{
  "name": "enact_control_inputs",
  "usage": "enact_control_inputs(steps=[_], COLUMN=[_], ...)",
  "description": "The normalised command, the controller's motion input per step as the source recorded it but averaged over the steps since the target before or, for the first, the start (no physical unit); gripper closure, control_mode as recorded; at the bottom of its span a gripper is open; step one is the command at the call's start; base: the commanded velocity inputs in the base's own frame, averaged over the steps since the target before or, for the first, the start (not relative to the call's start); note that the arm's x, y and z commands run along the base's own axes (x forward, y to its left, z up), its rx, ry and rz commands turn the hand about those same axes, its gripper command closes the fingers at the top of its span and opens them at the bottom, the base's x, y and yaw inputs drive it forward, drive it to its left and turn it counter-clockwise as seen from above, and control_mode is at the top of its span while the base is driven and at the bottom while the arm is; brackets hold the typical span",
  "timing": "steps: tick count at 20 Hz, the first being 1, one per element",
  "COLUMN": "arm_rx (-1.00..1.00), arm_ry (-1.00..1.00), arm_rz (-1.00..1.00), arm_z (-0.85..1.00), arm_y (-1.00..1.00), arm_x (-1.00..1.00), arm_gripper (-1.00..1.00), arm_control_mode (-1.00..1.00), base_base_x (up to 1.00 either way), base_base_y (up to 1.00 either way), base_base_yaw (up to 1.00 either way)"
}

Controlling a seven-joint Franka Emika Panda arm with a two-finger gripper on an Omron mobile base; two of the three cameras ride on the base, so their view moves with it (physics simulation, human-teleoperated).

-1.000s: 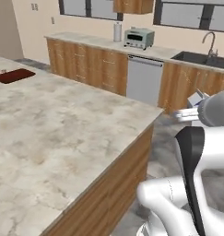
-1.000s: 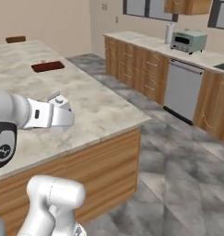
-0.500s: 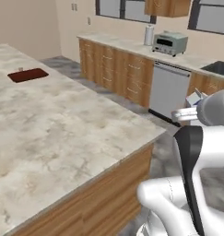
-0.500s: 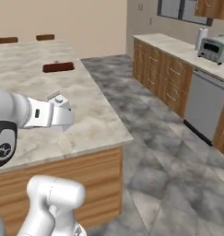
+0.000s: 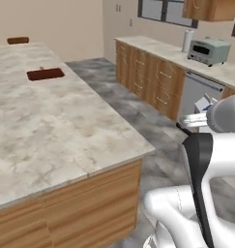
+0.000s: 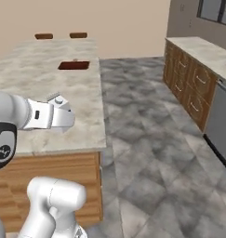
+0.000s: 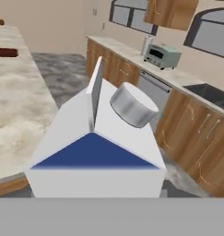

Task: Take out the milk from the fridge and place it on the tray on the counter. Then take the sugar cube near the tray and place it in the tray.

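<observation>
- Milk carton (image 7: 95, 152) fills the hand view from centre to 6 o'clock, carried at the end effector; out of the fridge.
- Tray (image 5: 45, 74) on the desk (image 5: 51, 126) at 10 o'clock, no carton on it yet; sugar cube step not done.
- End effector (image 5: 202, 107): finger spread hidden; judged closed on the carton.
</observation>
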Motion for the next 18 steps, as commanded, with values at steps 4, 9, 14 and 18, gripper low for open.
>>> enact_control_inputs(steps=[4, 9, 14, 18], arm_rx=[0.0, 0.0, 0.0, 0.0], arm_ry=[0.0, 0.0, 0.0, 0.0], arm_rz=[0.0, 0.0, 0.0, 0.0], arm_z=[0.0, 0.0, 0.0, 0.0], arm_y=[0.0, 0.0, 0.0, 0.0], arm_x=[0.0, 0.0, 0.0, 0.0], arm_gripper=[1.0, 1.0, 1.0, 1.0], arm_control_mode=[1.0, 1.0, 1.0, 1.0], base_base_x=[0.0, 0.0, 0.03, 0.25], base_base_y=[-1.0, -1.0, -1.0, -1.0], base_base_yaw=[0.5, 0.49, 0.44, 0.43])
